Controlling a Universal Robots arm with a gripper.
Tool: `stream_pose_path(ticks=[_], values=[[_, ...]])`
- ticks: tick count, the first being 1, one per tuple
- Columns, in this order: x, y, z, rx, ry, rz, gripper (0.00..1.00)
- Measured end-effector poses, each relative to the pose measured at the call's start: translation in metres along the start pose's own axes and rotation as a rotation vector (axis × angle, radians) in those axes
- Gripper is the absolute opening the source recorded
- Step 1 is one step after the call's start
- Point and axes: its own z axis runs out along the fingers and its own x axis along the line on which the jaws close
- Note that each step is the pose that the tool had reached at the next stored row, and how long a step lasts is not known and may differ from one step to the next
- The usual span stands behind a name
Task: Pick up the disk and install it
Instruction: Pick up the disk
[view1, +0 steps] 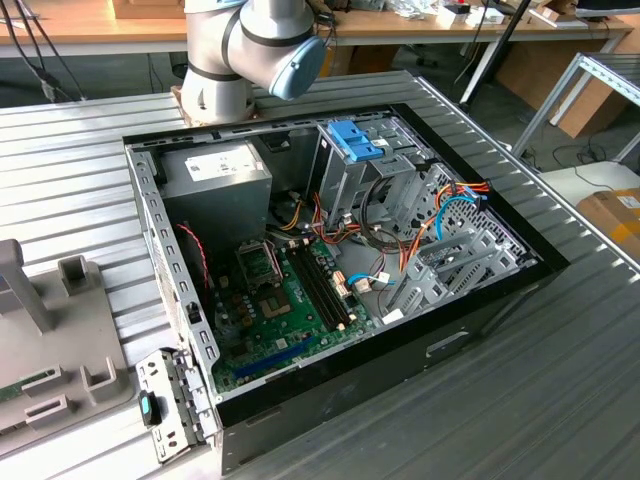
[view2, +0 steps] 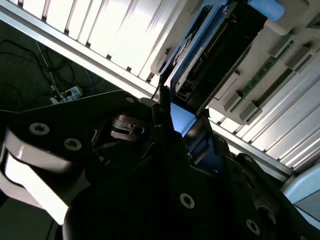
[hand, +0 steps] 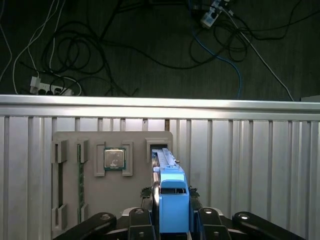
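Pincer (hand: 171, 196) is closed on the disk (hand: 171, 180), black fingers (hand: 146, 199) pressed on either side of its blue carrier in the first wrist view. The second wrist view has the same clamp, pincer (view2: 180, 125) on the blue frame and the disk (view2: 215, 50) sticking out past it, dark underside showing. The disk stands on edge over the grey fixture tray (hand: 135, 190) on the ribbed metal surface (hand: 250, 165), just beside the processor chip (hand: 114, 159). Its far end lines up with the tray's slot (hand: 159, 148). Can't tell if it is clear of that slot or sitting in it.

Risks as I judge them:
- Grip is at one end on smooth plastic, so the long free end could sag or pivot and the carrier could slip out.
- If the end is in the slot, any tilted pull could jam it or drag the tray along.
- The open computer case (view1: 400, 365) is right beside the tray (view1: 50, 340), but it's still a carry on a thin hold.
- The drive cage (view1: 345, 185), with a blue bracket (view1: 355, 140) on top, is tight, and loose orange and blue cables (view1: 450, 205) hang just beside it. A skewed disk could catch a cage wall or snag the wiring.
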Motion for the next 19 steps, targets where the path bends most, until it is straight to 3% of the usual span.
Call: stream_pose_path(ticks=[5,11,16,18,19], values=[[-0.0013,0.0004,-0.0221,0.0001,-0.0001,0.000,0.36],[-0.0014,0.0004,-0.0230,0.0002,-0.0002,0.000,0.36],[-0.0019,0.0005,-0.0328,0.0001,-0.0001,0.000,0.36],[-0.0024,0.0007,-0.0399,0.0001,-0.0001,0.000,0.36],[-0.0024,0.0006,-0.0400,0.0002,-0.0002,0.000,0.36]])
